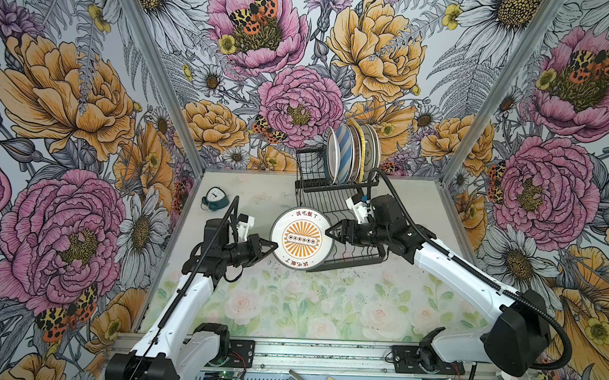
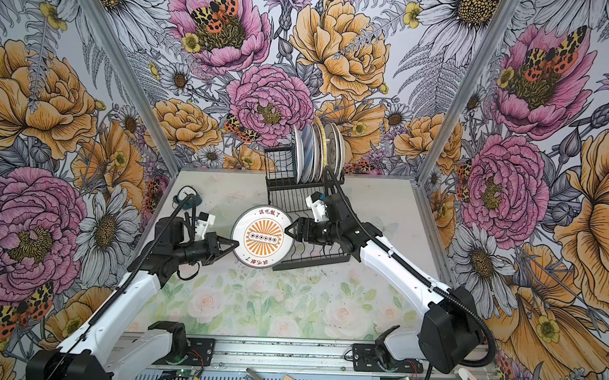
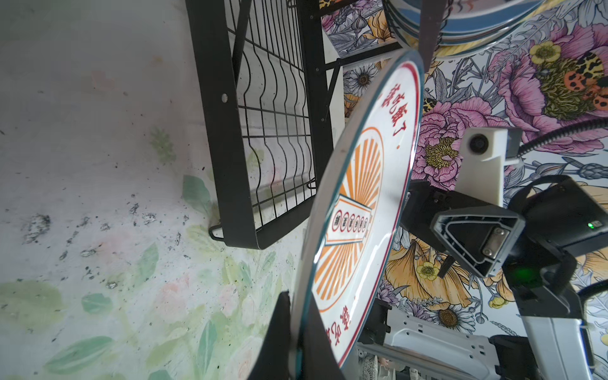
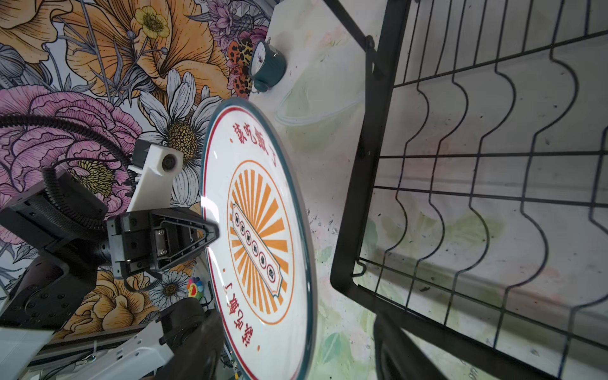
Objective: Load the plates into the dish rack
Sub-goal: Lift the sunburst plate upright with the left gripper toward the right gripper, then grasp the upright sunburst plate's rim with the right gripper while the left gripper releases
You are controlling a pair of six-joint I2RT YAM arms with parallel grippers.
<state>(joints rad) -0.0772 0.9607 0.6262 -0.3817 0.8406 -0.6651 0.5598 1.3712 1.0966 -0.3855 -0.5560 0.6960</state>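
Observation:
A round white plate (image 1: 301, 239) (image 2: 261, 237) with an orange sunburst and red characters hangs above the table, its printed face toward the top views. It overlaps the near left corner of the black wire dish rack (image 1: 349, 264) (image 2: 310, 264). My left gripper (image 1: 274, 246) (image 3: 297, 329) is shut on the plate's left rim. On the opposite side my right gripper (image 1: 329, 231) (image 4: 294, 317) is open, one finger on each side of the rim with a gap showing. Several other plates (image 1: 350, 154) (image 2: 315, 152) stand upright at the rack's far end.
A small teal alarm clock (image 1: 217, 197) (image 4: 266, 64) lies on the table at the far left, behind my left arm. The rack's wavy slot wires (image 4: 493, 197) (image 3: 279, 148) lie bare near the held plate. Flowered walls close in the table on three sides.

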